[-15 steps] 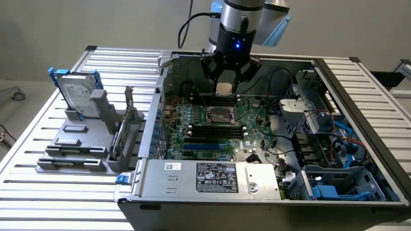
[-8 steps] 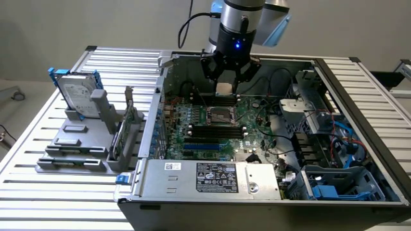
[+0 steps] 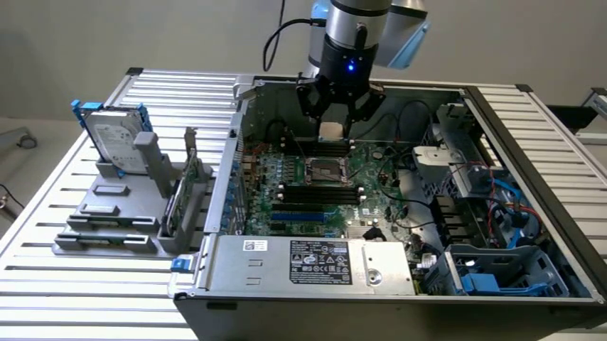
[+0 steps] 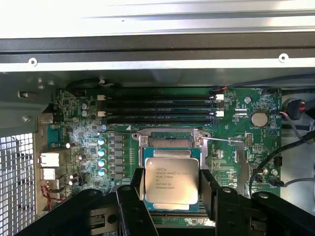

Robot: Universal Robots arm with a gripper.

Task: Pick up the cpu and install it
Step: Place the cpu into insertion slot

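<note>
**CPU Held Over the Board**

The gripper (image 3: 334, 125) is clamped on two opposite edges of the cpu (image 3: 332, 132), upper centre of the exterior view, above the socket (image 3: 323, 170). Judged light, rigid, fragile underneath: grip edges only.

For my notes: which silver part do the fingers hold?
The small square cpu, gripped above the motherboard; the big hard drive stands upright in the grey rack.
</note>
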